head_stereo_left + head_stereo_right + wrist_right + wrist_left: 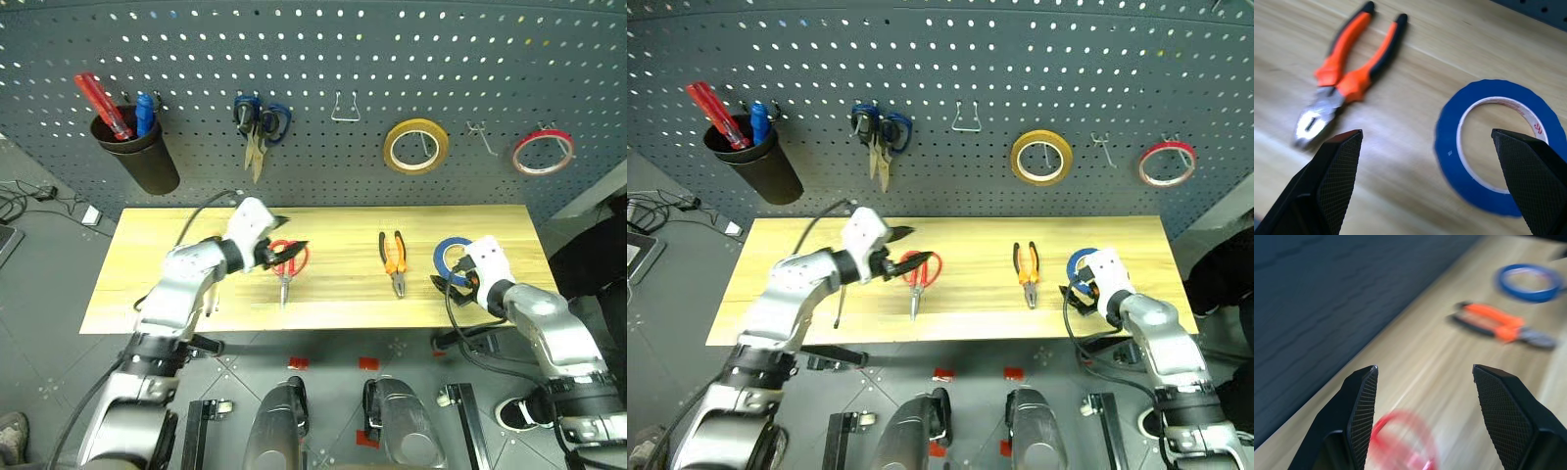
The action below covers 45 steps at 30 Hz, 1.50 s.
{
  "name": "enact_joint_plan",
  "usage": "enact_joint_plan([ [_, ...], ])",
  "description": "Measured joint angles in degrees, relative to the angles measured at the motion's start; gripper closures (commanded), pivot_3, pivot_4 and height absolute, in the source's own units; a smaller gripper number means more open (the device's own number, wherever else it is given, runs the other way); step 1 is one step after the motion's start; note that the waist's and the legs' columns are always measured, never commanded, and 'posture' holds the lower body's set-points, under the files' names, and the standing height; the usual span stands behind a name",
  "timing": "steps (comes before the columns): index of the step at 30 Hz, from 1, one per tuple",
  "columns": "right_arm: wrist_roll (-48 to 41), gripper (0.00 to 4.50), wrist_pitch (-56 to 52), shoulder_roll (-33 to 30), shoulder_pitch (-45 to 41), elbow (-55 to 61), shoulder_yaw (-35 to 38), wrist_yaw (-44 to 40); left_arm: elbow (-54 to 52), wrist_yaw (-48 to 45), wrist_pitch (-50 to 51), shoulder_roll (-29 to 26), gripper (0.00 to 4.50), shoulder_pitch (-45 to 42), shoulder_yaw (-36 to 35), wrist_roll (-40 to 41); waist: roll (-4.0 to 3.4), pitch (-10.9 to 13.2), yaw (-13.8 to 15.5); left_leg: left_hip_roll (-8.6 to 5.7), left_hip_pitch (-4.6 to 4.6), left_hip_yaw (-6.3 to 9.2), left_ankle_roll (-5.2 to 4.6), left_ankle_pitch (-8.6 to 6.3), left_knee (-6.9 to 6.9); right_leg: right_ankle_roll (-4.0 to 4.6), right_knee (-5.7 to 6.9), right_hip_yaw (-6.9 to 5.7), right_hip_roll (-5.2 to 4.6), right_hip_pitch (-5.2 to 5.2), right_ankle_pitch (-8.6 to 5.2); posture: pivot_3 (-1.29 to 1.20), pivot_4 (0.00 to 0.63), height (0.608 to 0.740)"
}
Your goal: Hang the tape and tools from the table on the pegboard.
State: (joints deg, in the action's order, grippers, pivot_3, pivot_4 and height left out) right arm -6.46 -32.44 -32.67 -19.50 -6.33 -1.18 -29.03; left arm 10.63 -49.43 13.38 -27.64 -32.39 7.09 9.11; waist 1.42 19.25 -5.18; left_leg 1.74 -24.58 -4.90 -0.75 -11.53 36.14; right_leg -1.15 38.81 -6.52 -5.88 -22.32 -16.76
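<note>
Hovering over the wooden counter [333, 294], my left fingers [284, 253] stand apart with nothing between them, just above the loops of the red-handled scissors [285, 264]. From my left wrist, one red loop sits low between my two black fingertips [1362, 404], blurred, and I cannot tell whether either pad touches it. The scissors lie flat, blades pointing toward the near edge of the counter. Past my left fingers, farther along the counter, lie the orange-and-black pliers [394, 260], and beyond them the blue tape [453, 259].

My right fingers [460, 286] are spread as wide as they go and hold nothing. The blue tape lies flat on the counter right ahead of them, closer to one finger [1533, 171] than to the other; its ring is partly behind that finger in the wrist view. The pliers lie off to the other side of my right fingers, apart from the tape, jaws toward the near edge and handles toward the pegboard [323, 98].

A slim dark screwdriver [838, 305] lies on the counter under my left forearm, near the front edge.

On the pegboard beyond both sets of fingers hang blue-handled scissors [257, 132], a yellow tape roll [415, 145] and a red tape roll [543, 152]. A black cup [145, 152] at the far left holds a red screwdriver [102, 106] and a blue-handled tool [145, 113]. An empty wire hook [345, 110] sits between the blue-handled scissors and the yellow roll.
</note>
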Motion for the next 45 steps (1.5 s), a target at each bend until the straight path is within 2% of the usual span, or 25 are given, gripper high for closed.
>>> enact_joint_plan([
  [5, 3.1, 0.00, 0.9, -1.0, -6.7, -12.4, -3.4, -3.3, 2.6, -4.2, -1.2, 3.4, 1.25, -3.4, 3.1, -0.1, 0.09, 2.2, -0.3, 0.02, -0.01, -0.14, 0.13, 0.08, -0.06, -0.05, -0.08, -0.05, -0.03, -0.03, -0.06, -0.28, 0.434, 0.740],
  [6, 3.3, 0.18, 1.3, -1.0, -8.0, -15.0, -4.2, -4.3, 2.6, -5.1, -2.1, 3.7, 1.23, -3.4, 4.1, -0.4, 0.09, 2.6, -0.3, 0.02, -0.01, -0.15, 0.13, 0.08, -0.06, -0.05, -0.08, -0.09, -0.05, -0.02, -0.06, -0.27, 0.433, 0.740],
  [9, 4.5, 0.92, 3.3, -1.1, -13.1, -21.7, -5.5, -7.1, 2.7, -7.2, -6.3, 4.3, 1.22, -3.3, 7.3, -2.2, 0.11, 3.1, -0.7, -0.01, -0.01, -0.19, 0.13, 0.08, -0.04, -0.06, -0.06, -0.26, -0.13, -0.02, -0.05, -0.27, 0.431, 0.740],
  [17, 8.6, 3.72, 5.6, -2.0, -19.8, -30.1, -9.5, -13.8, 2.8, -11.0, -17.9, 5.3, 1.22, -1.8, 9.4, -4.2, 0.15, 3.1, -0.8, -0.02, -0.01, -0.10, 0.13, 0.08, 0.06, -0.07, -0.03, -0.33, -0.23, 0.09, -0.05, -0.28, 0.401, 0.740],
  [22, 8.6, 3.80, 3.8, -1.6, -20.2, -29.9, -8.8, -14.3, 2.8, -13.4, -18.2, 5.6, 1.22, -1.9, 9.4, -2.3, 0.16, 3.1, -0.9, -0.01, -0.01, -0.07, 0.15, 0.09, 0.07, -0.07, 0.00, -0.39, -0.22, 0.11, -0.05, -0.28, 0.379, 0.740],
  [25, 8.7, 3.80, 3.9, -1.6, -16.3, -24.5, -6.7, -11.4, 2.8, -13.1, -16.0, 6.0, 1.22, -2.0, 8.8, -1.4, 0.15, 3.1, -0.8, -0.03, -0.10, -0.06, 0.16, 0.10, 0.07, -0.07, 0.02, -0.41, -0.23, 0.04, -0.04, -0.28, 0.371, 0.740],
  [28, 9.5, 3.80, 3.8, -2.4, -7.7, -8.9, -3.6, -6.4, 1.7, -10.9, -12.5, 6.3, 1.22, -2.1, 6.6, -0.1, 0.15, 3.1, -0.5, -0.06, -0.24, -0.05, 0.17, 0.10, 0.06, -0.09, -0.02, -0.43, -0.25, -0.06, -0.04, -0.29, 0.362, 0.740],
  [31, 13.1, 3.80, 3.6, -2.6, 4.3, 14.7, -0.6, -0.3, -2.0, -8.2, -8.7, 7.1, 1.22, -2.1, 4.2, 1.8, 0.13, 3.1, 0.1, -0.05, -0.29, 0.01, 0.19, 0.09, -0.01, -0.25, -0.06, -0.46, -0.24, -0.04, -0.14, -0.30, 0.357, 0.740],
  [33, 16.6, 3.80, 3.7, -0.1, 10.7, 27.9, -0.5, 4.1, -3.9, -6.3, -7.9, 7.7, 1.22, -2.3, 3.1, 2.3, 0.12, 3.1, 0.1, -0.05, -0.28, 0.02, 0.20, 0.09, -0.04, -0.27, -0.05, -0.44, -0.24, -0.04, -0.15, -0.30, 0.353, 0.740],
  [36, 21.4, 3.80, 4.9, 3.7, 14.0, 37.4, -2.4, 9.7, -4.8, -4.8, -7.9, 8.7, 1.22, -2.7, 2.5, 2.3, 0.11, 3.1, -0.1, -0.08, -0.24, -0.03, 0.20, 0.10, 0.08, -0.37, 0.05, -0.42, -0.24, -0.05, -0.10, -0.31, 0.351, 0.740],
  [41, 25.3, 3.80, 11.4, 5.8, 9.6, 40.9, -2.7, 14.4, -5.6, -3.5, -8.6, 10.1, 1.22, -4.8, 2.4, 2.3, 0.12, 3.1, -0.1, -0.06, -0.24, 0.02, 0.18, 0.11, 0.22, -0.65, 0.08, -0.32, -0.23, -0.02, -0.14, -0.31, 0.343, 0.740],
  [45, 22.1, 3.80, 15.7, 5.8, 1.1, 29.5, 1.1, 14.5, -5.3, -2.4, -8.8, 12.4, 1.22, -8.5, 2.3, 2.2, 0.13, 3.1, 0.0, -0.07, -0.25, 0.01, 0.17, 0.11, 0.36, -0.36, 0.13, -0.36, -0.22, -0.01, 0.02, -0.31, 0.339, 0.740],
])
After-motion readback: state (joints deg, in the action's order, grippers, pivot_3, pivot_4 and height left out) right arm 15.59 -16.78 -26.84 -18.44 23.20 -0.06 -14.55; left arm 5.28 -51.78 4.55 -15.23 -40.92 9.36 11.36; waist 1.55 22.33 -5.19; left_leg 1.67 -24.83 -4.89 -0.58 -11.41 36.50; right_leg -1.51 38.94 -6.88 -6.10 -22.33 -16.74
